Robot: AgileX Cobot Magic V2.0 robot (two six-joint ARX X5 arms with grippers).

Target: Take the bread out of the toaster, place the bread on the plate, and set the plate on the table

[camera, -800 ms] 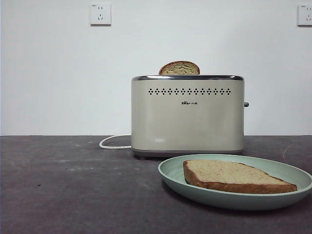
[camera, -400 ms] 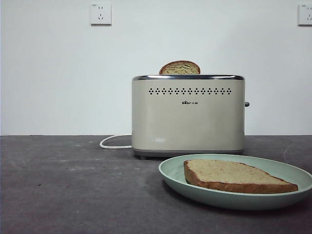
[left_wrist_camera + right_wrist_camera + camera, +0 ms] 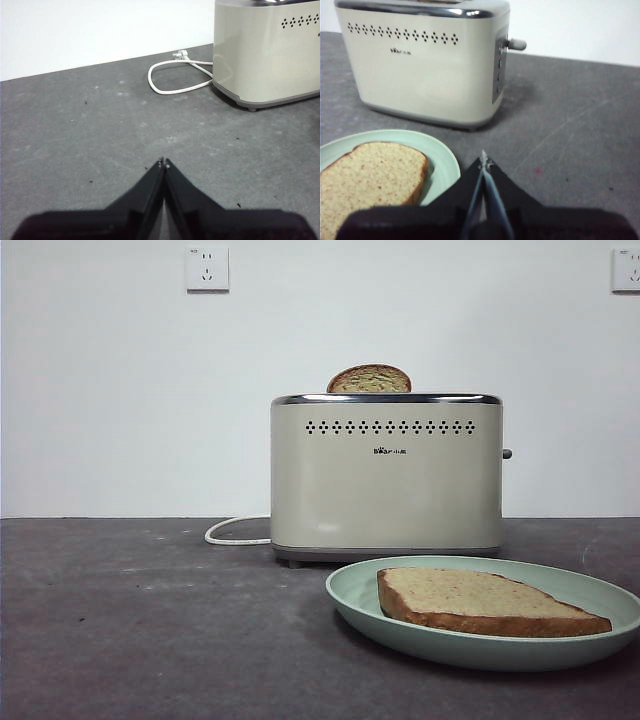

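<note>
The bread (image 3: 480, 600) lies flat on the mint-green plate (image 3: 348, 597), which rests on the dark grey table (image 3: 150, 620) in front of the cream toaster (image 3: 385, 480). A second, narrower slice (image 3: 369, 379) sticks up from the toaster's slot. In the right wrist view my right gripper (image 3: 483, 160) is shut and empty, low over the table just beside the plate (image 3: 446, 166) with the bread (image 3: 365, 175), the toaster (image 3: 425, 70) beyond. My left gripper (image 3: 163, 161) is shut and empty over bare table, to the side of the toaster (image 3: 270, 50). Neither gripper shows in the front view.
The toaster's white cord (image 3: 232, 532) loops on the table behind its left side, and it shows as a loop (image 3: 175, 85) in the left wrist view. The toaster lever (image 3: 516, 44) juts from the right end. Wall sockets (image 3: 207, 268) sit high on the white wall.
</note>
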